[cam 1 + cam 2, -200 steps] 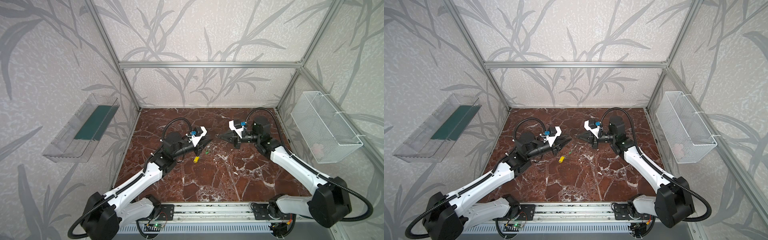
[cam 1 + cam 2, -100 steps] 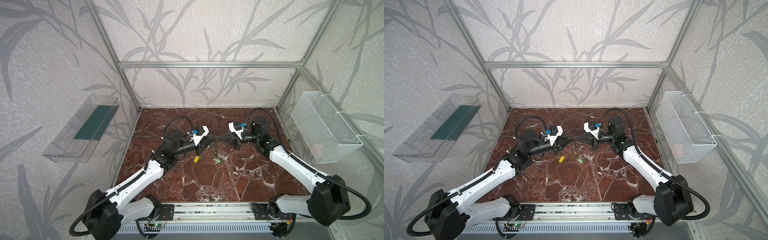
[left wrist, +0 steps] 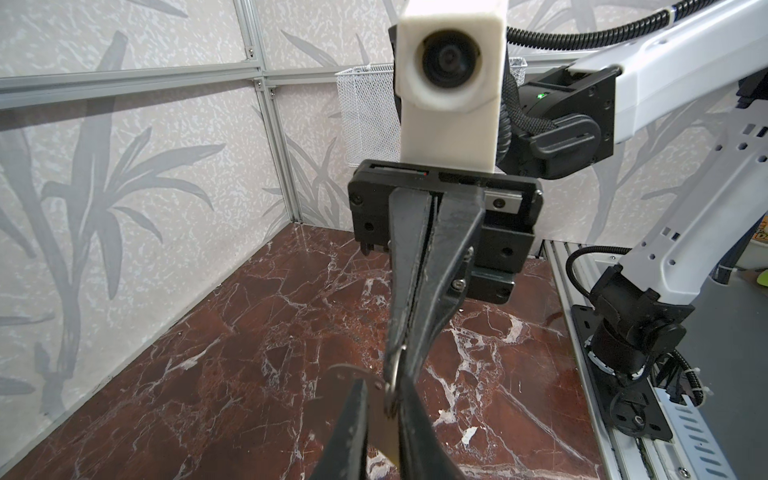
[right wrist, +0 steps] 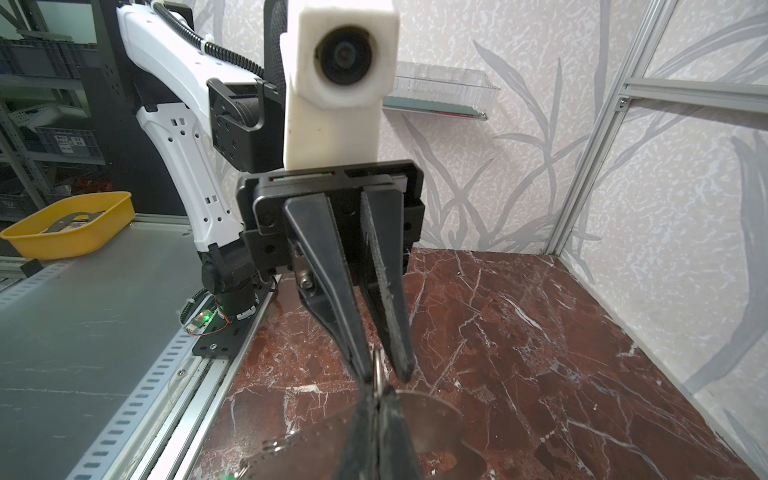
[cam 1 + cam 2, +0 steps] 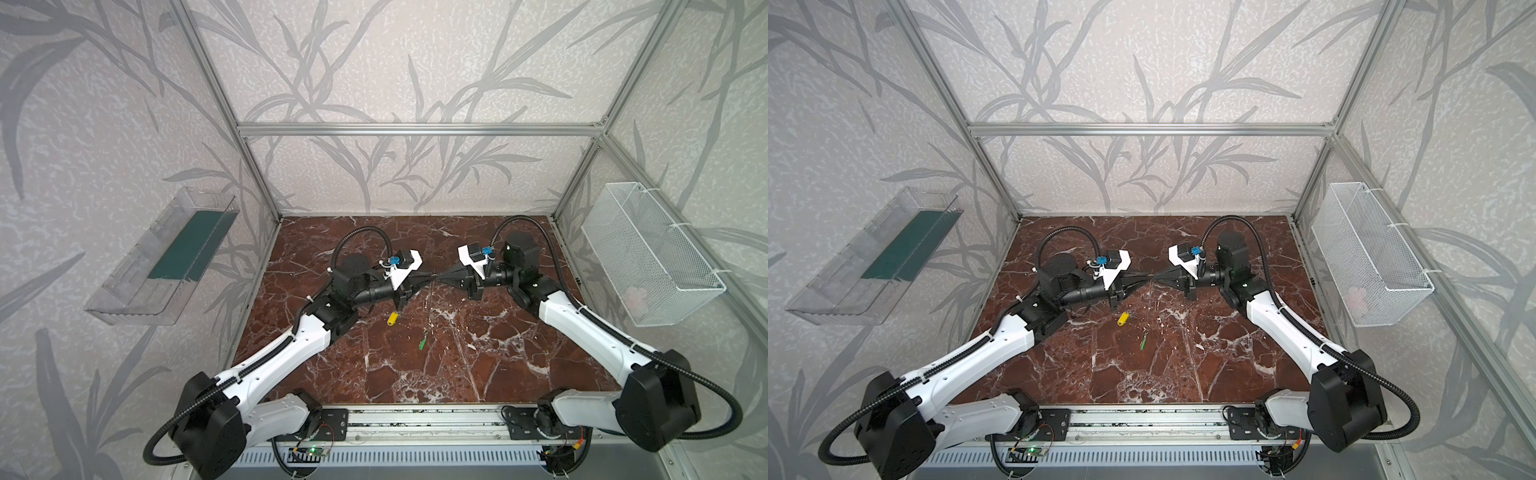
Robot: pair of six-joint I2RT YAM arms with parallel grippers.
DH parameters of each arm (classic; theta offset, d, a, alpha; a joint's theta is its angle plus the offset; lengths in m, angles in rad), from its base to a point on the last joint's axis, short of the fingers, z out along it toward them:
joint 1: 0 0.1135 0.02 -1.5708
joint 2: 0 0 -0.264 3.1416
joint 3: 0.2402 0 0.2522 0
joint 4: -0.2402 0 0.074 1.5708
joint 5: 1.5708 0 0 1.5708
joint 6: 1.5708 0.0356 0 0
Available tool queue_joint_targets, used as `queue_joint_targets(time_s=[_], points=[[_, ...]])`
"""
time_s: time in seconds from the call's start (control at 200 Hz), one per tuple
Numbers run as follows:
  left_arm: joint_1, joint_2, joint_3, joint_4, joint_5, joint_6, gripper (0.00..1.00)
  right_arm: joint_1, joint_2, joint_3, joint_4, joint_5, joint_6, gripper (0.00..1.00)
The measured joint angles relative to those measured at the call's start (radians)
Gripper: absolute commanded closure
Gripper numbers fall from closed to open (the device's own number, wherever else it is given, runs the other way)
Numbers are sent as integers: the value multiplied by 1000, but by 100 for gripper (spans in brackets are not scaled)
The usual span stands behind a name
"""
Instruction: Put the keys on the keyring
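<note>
Right end effector (image 5: 439,277), jaws pressed together, clamps the thin wire keyring mid-frame in both top views. It meets the left end effector (image 5: 428,276) tip to tip. The left fingers (image 4: 328,270) stand slightly apart around the same small wire ring (image 4: 378,365), and I cannot tell whether they grip it. Below them on the red marble desk (image 5: 457,365) lies the yellow plastic key tag (image 5: 392,318); lower right, the green key tag (image 5: 422,344) hangs in the air.

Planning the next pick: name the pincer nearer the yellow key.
Left. Left pincer hangs raised just behind the yellow key; right pincer, meeting the left's tips, lies farther right.
</note>
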Motion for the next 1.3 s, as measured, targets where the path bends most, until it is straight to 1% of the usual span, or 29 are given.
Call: queue_joint_targets(time_s=[0.085,0.23,0.325,0.515,0.62,0.665,0.72,0.78,0.84,0.96,1.095,1.19,1.3], points=[[-1,1,1,-6,4,3,91,0,0,0,3,0,0,100],[-1,3,3,-16,8,-3,94,0,7,0,5,-4,2,100],[-1,7,9,-25,7,-8,100,-3,11,1,6,-5,4,100],[-1,14,11,-25,-18,-23,100,-6,27,4,12,-7,16,100],[-10,15,11,-21,-56,-31,100,-8,32,9,13,6,26,100],[-16,15,10,-13,-83,-33,100,-9,33,14,13,19,29,93],[-27,15,4,5,-128,-32,100,-9,32,19,13,43,34,83],[-41,13,-8,27,-201,-28,100,-9,32,23,7,68,45,71],[-58,13,-20,46,-283,-19,100,-9,33,25,2,93,48,66],[-87,12,-36,64,-451,-3,100,-7,32,29,-11,150,51,63],[-110,13,-32,53,-622,11,100,-7,32,29,-21,223,68,63],[-121,24,3,-13,-720,12,100,-7,32,29,-23,287,86,63],[-125,60,93,-121,-816,-8,100,-6,32,29,-23,372,120,63]])
